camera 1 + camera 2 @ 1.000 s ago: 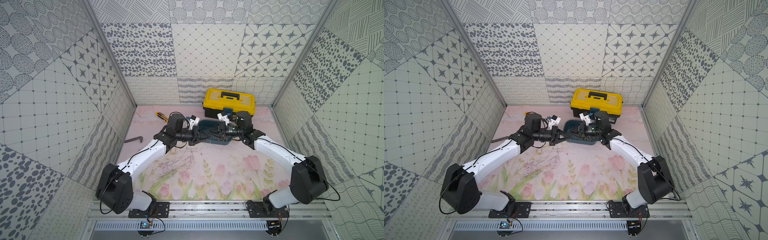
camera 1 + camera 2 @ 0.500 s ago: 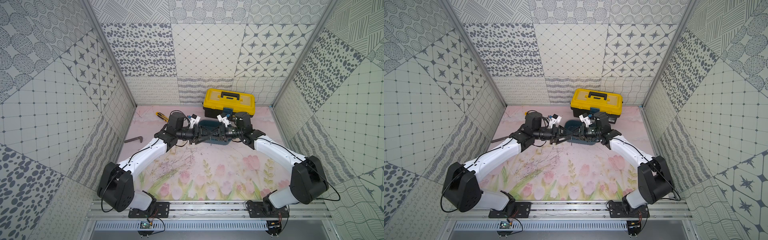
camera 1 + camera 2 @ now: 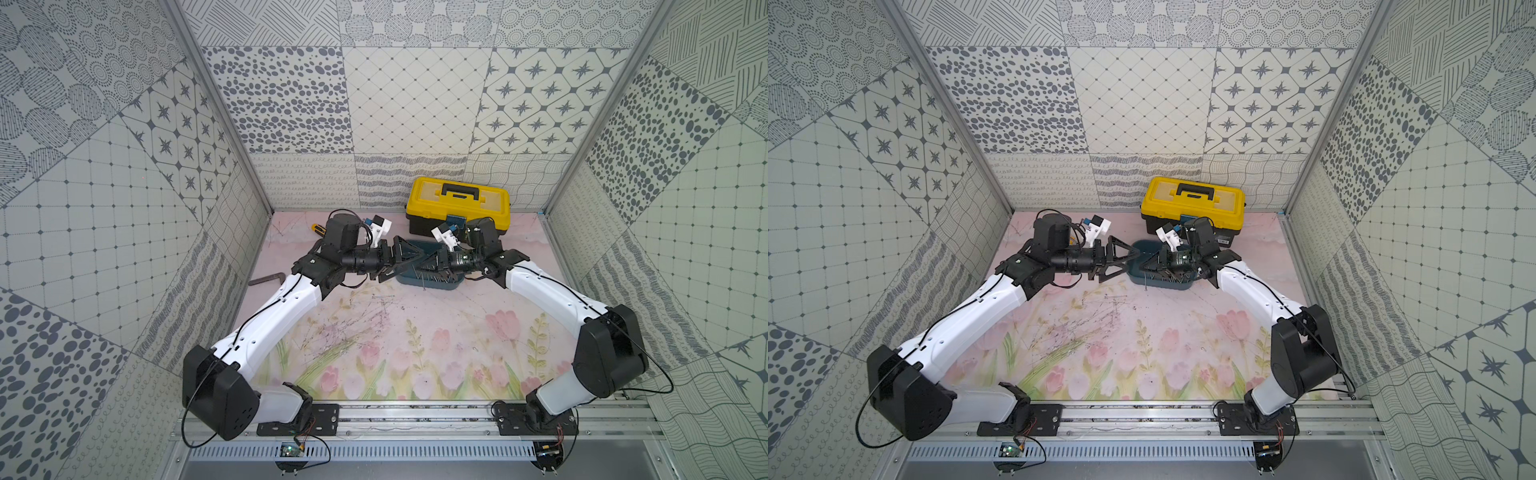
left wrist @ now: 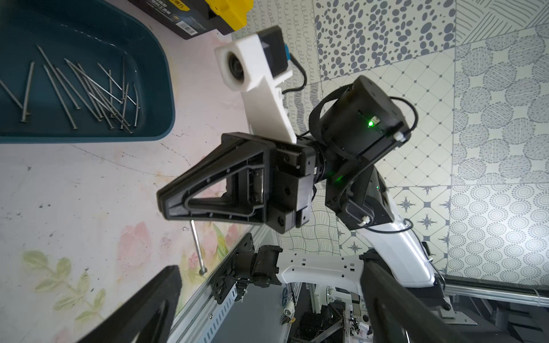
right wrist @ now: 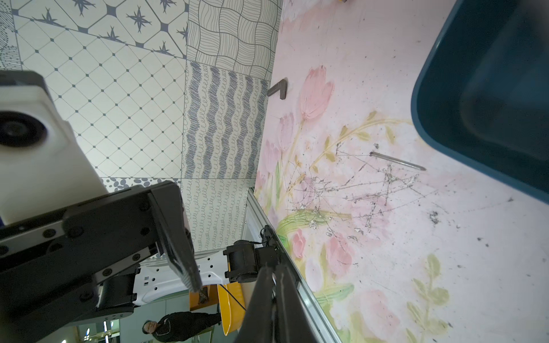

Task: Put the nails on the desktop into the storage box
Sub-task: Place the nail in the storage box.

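Both top views: left gripper (image 3: 1130,262) gaping wide beside the glossy teal storage box (image 3: 1158,283). Left wrist clearly shows slim steel nails (image 4: 98,98) heaped inside, and the right gripper (image 4: 162,202) clamped, seemingly on a hanging nail (image 4: 197,246). Right wrist: a stray nail (image 5: 398,161) on the scuffed desktop (image 5: 386,237).

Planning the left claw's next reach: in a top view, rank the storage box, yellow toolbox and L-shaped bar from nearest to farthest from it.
From the left claw, in a top view:
1. storage box, right beside it, on the right arm's side.
2. yellow toolbox, behind the box, against the back wall.
3. L-shaped bar, far off by the left wall.
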